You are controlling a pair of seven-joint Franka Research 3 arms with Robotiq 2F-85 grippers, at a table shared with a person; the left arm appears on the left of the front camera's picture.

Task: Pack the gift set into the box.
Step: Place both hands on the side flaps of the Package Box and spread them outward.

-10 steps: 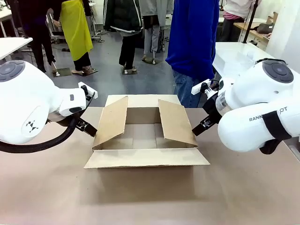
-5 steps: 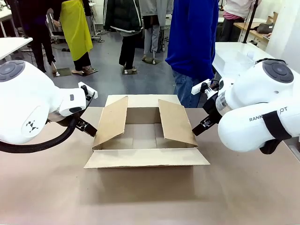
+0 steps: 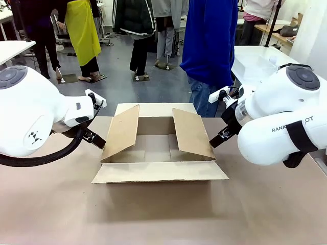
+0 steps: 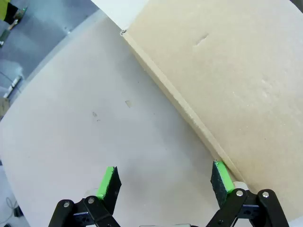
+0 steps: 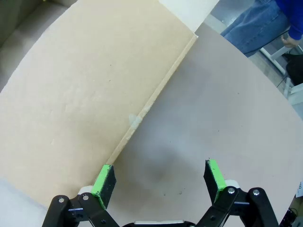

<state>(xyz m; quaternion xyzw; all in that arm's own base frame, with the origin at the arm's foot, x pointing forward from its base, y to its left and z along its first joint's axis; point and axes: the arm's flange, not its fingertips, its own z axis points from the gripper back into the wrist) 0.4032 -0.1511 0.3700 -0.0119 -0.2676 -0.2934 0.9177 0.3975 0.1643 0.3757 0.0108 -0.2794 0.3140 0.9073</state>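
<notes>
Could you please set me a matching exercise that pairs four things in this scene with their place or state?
Column one:
1. left gripper
2. right gripper
3. near flap of the cardboard box
4. person in a blue top

Column two:
A. standing at the far side of the table
B. open, at the box's right side flap
C. folded outward toward the robot
D. open, at the box's left side flap

Pairs: 1-D, 2-B, 3-C, 4-A
</notes>
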